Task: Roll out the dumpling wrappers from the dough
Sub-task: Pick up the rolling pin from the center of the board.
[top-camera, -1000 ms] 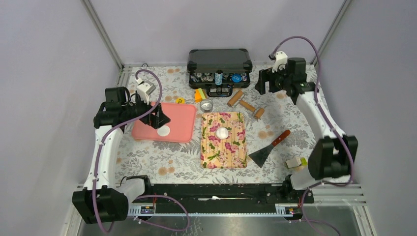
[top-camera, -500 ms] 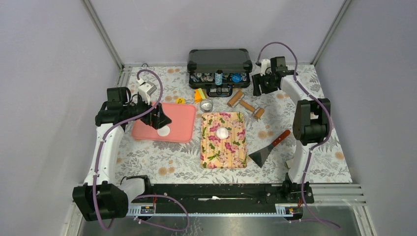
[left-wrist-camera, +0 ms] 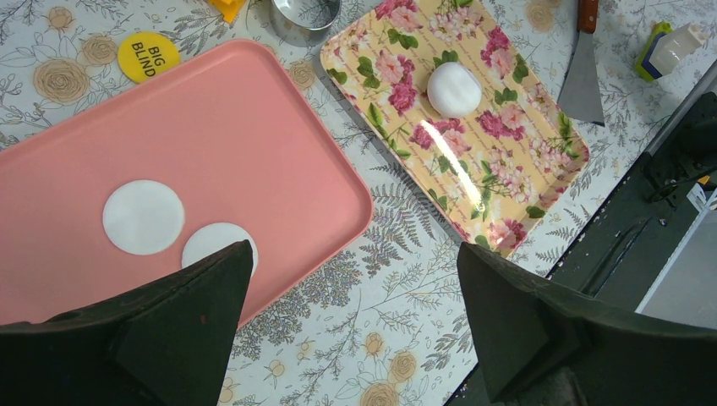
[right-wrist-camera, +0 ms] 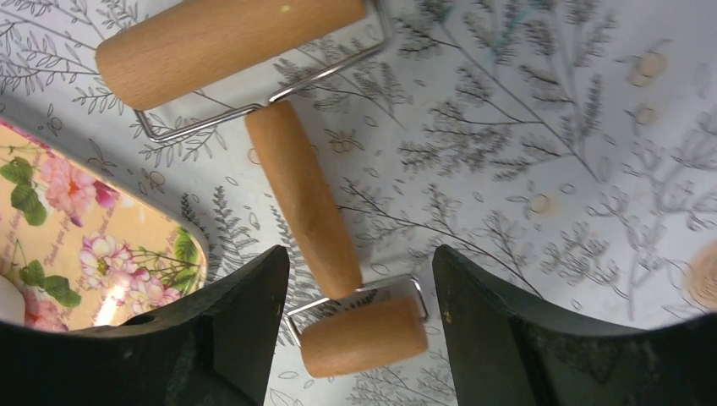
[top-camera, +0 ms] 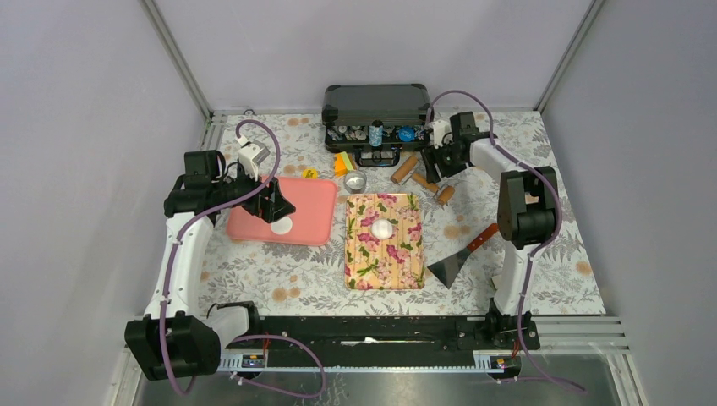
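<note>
A white lump of dough (top-camera: 383,227) (left-wrist-camera: 454,89) sits on the floral tray (top-camera: 406,266) (left-wrist-camera: 516,186). Two flat dumpling wrappers (left-wrist-camera: 143,216) (left-wrist-camera: 216,245) lie on the pink tray (top-camera: 314,203) (left-wrist-camera: 254,127); one wrapper (top-camera: 281,225) shows in the top view. My left gripper (top-camera: 275,203) (left-wrist-camera: 353,254) hangs open over the middle of the pink tray, holding nothing. A wooden roller (top-camera: 424,181) (right-wrist-camera: 300,194) with a metal frame lies behind the floral tray. My right gripper (top-camera: 434,162) (right-wrist-camera: 359,254) is open, its fingers either side of the roller's small end.
An open black case (top-camera: 377,106) of small items stands at the back. A round silver tin (top-camera: 355,181) and a yellow-green block (top-camera: 342,162) lie in front of it. A scraper (top-camera: 461,258) (left-wrist-camera: 583,68) lies right of the floral tray. A white-and-green bottle (left-wrist-camera: 668,49) lies to the right of it.
My right arm has swung from the back right corner leftwards and down over the roller, and its jaws have narrowed somewhat. The left arm has not moved.
</note>
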